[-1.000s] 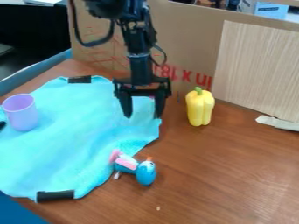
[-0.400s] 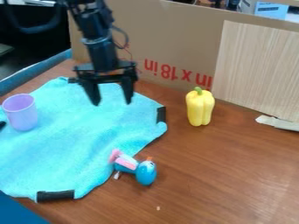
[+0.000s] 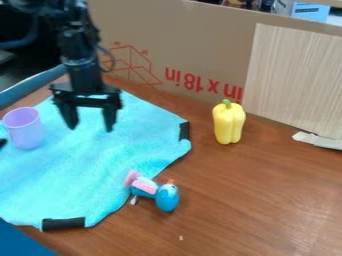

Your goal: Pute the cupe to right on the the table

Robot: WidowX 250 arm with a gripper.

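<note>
My gripper (image 3: 91, 128) hangs over the upper part of the blue cloth, its two fingers apart with nothing between them. To its left in the view, a purple cup (image 3: 25, 131) stands upright on the cloth near the left edge, apart from the fingers. The brown wooden table (image 3: 260, 200) extends to the right of the cloth.
A blue cloth (image 3: 87, 170) with black clips at its edges covers the left part of the table. A yellow pepper (image 3: 228, 123) stands at the right, a blue and pink toy (image 3: 165, 197) lies by the cloth's lower right edge. Cardboard (image 3: 200, 45) walls the back.
My gripper has moved left across the cloth, closer to the cup, staying open. The cloth's right corner with its black clip now shows. Cup, pepper and toy have not moved.
</note>
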